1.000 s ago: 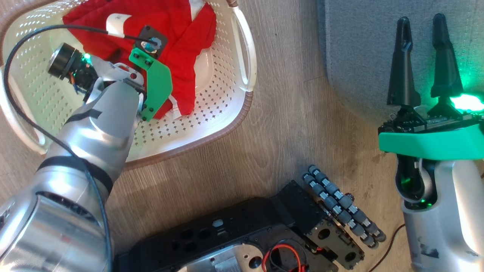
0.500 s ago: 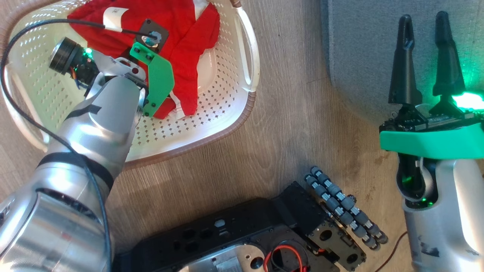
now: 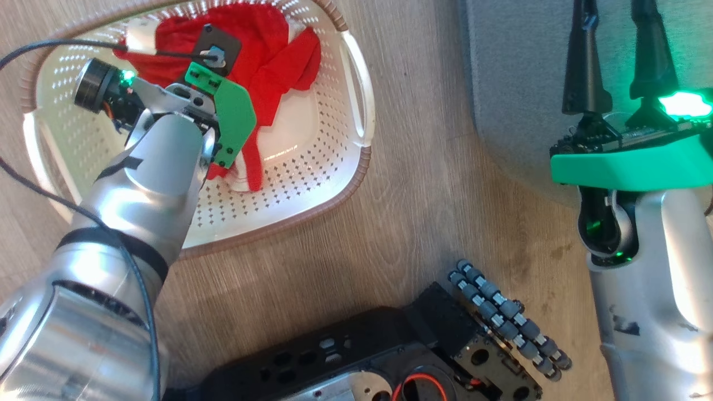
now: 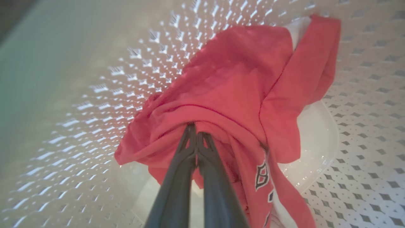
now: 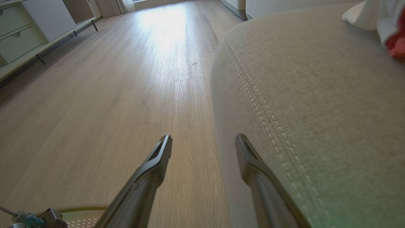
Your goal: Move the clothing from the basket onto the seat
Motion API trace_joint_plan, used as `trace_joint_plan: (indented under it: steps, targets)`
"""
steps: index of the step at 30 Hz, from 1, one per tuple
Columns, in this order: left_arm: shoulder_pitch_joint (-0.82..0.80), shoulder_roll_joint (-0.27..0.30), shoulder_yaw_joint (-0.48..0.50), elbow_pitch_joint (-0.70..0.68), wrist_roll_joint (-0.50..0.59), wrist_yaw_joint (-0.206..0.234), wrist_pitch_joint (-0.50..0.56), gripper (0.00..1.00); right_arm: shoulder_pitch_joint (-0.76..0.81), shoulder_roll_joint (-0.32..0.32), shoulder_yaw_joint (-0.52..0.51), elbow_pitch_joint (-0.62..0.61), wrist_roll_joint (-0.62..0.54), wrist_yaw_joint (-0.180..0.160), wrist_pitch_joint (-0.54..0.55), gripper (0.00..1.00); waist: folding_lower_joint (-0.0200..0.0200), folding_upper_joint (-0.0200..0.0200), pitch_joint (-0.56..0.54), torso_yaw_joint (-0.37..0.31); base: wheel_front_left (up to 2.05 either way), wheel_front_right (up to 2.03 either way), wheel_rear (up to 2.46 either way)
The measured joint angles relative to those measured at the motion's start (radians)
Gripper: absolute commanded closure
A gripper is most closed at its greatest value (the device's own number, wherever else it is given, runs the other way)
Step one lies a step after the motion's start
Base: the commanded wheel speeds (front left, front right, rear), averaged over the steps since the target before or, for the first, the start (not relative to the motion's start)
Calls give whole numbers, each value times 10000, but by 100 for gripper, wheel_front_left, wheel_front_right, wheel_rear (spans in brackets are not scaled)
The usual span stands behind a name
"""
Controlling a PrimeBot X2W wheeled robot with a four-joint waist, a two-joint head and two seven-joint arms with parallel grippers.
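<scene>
A bright red piece of clothing (image 3: 278, 50) lies bunched at the far end of the cream perforated basket (image 3: 317, 161) on the wooden floor. In the left wrist view my left gripper (image 4: 195, 128) is shut on a fold of this red clothing (image 4: 240, 82), which drapes around the fingertips. In the head view the left wrist covers those fingers. My right gripper (image 3: 613, 33) stands open over the corner of the grey seat (image 3: 518, 83), with nothing between its fingers. In the right wrist view the right gripper (image 5: 204, 139) straddles the stitched edge of the seat (image 5: 316, 95). A white and red garment (image 5: 379, 19) lies on the seat's far right.
My black wheeled base (image 3: 362, 356) with its grey rollers (image 3: 507, 317) sits on the floor between basket and seat. A pale cabinet on thin legs (image 5: 19, 34) stands at the far left across open wooden floor (image 5: 126, 79).
The left gripper has shut on the red clothing and drawn it into a tighter bunch, baring more basket floor. The head camera has shifted. The right gripper's fingers stay apart.
</scene>
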Motion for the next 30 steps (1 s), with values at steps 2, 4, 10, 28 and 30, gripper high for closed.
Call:
trace_joint_plan:
  steps: [2, 4, 10, 28, 30]
  targets:
    - [115, -2, 40, -4, -117, 6, -268, 100, -91, 2, -17, 219, -4, 0, 2, 0, 0, 0, -198, 1, 0, 0, 0]
    - [428, -31, 73, -4, -265, 2, -598, 100, -81, 0, -58, 410, -77, 0, 4, 0, 0, 0, -487, 47, 0, 0, 0]
    - [1627, -63, 176, -349, -1022, -207, -1467, 100, 4, 2, -105, 901, -550, 0, 13, 0, -1, 0, -1632, 309, 0, 0, 0]
    - [4483, -119, 1012, -4117, -1361, 150, -2071, 100, 1706, -21, -686, 2100, -1035, 0, 15, 0, -2, 1, -5695, 1260, 0, 0, 0]
    - [5022, -94, 1386, -4771, -1193, 173, -2071, 100, 1972, -23, -700, 2211, -1057, 0, 17, 0, -2, 1, -6169, 1351, 0, 0, 0]
